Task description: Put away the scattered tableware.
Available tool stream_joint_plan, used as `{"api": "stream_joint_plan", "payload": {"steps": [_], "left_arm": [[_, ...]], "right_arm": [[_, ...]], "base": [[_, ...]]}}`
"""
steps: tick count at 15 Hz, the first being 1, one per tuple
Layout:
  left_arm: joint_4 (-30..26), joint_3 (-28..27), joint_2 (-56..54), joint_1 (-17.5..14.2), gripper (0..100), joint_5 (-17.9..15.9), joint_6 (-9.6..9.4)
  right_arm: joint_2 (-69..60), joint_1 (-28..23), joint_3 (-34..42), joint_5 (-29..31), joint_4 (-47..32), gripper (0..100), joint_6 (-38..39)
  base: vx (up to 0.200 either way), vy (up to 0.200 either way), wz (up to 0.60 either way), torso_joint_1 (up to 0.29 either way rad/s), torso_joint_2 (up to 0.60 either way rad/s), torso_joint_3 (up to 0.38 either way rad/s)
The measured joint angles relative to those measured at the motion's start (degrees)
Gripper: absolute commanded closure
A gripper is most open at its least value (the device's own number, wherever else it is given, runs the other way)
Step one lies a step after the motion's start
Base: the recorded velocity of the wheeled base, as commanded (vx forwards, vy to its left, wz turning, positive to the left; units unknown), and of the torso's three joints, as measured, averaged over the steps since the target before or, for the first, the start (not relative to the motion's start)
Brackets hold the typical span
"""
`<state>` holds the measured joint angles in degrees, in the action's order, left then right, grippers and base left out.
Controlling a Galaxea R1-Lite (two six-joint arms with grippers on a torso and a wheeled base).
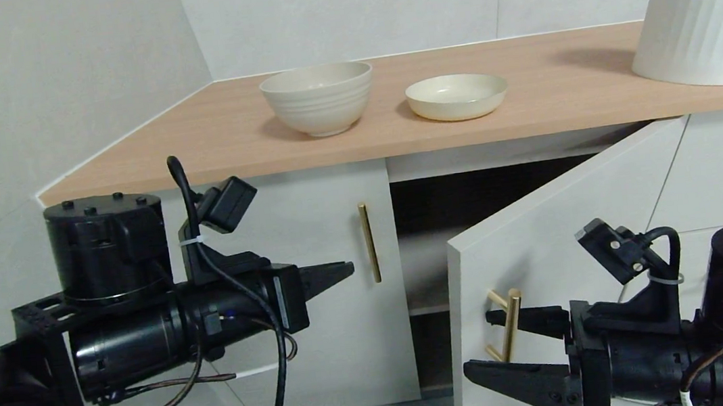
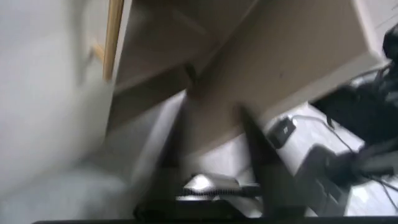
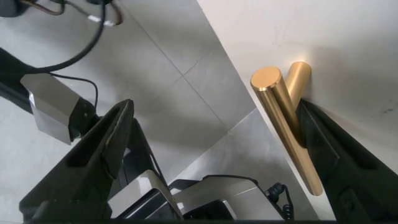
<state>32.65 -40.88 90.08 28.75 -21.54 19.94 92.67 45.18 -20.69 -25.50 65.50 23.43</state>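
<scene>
Logging the head view, I note bowl (image 1: pixel 319 99) and shallow dish (image 1: pixel 456 95) on the countertop (image 1: pixel 557 71) above an open cabinet door (image 1: pixel 542 237); left wrist view, left gripper (image 2: pixel 214 134) nearly closed; right wrist view, right gripper (image 3: pixel 214 118) spread around the gold handle (image 3: pixel 286 124).

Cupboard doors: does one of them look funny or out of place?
The right door stands swung open while the left door is shut. The right gripper is open at its gold handle. Nothing looks spilled or broken.
</scene>
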Motion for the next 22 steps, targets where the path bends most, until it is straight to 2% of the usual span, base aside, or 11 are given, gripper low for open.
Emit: {"api": "stream_joint_plan", "payload": {"steps": [3, 5, 10, 13, 18, 22], "left_arm": [[5.3, 0.1, 3.1, 0.4, 100, 4.0, -0.07], [9.1, 0.7, 6.3, 1.3, 100, 3.3, -0.27], [28.4, 1.9, 18.0, 8.4, 100, 2.5, -0.33], [35.7, 2.5, 22.8, 10.6, 100, 2.2, -0.11], [38.5, 3.2, 25.8, 13.0, 100, 1.7, -0.07], [38.5, 1.4, 27.1, 13.3, 100, 2.0, -0.02]], "right_arm": [[0.5, 0.0, 0.0, 0.0, 0.2, 0, -0.1], [0.6, 0.0, 0.0, 0.0, 0.1, 0, -0.3], [0.7, -0.1, 0.1, 0.2, -0.1, 0, -0.4], [0.5, -0.3, 0.2, 0.3, -0.1, 0, -0.5], [-0.2, -2.3, 0.4, 0.8, -0.5, 0, -1.5], [-0.9, -5.0, 2.2, 1.8, -0.1, 0, -2.1]], "base": [[0.000, 0.000, 0.00, 0.000, 0.00, 0.000], [0.000, 0.000, 0.00, 0.000, 0.00, 0.000], [0.000, 0.000, 0.00, 0.000, 0.00, 0.000], [0.000, 0.000, 0.00, 0.000, 0.00, 0.000], [0.000, 0.000, 0.00, 0.000, 0.00, 0.000], [0.000, 0.000, 0.00, 0.000, 0.00, 0.000]]}}
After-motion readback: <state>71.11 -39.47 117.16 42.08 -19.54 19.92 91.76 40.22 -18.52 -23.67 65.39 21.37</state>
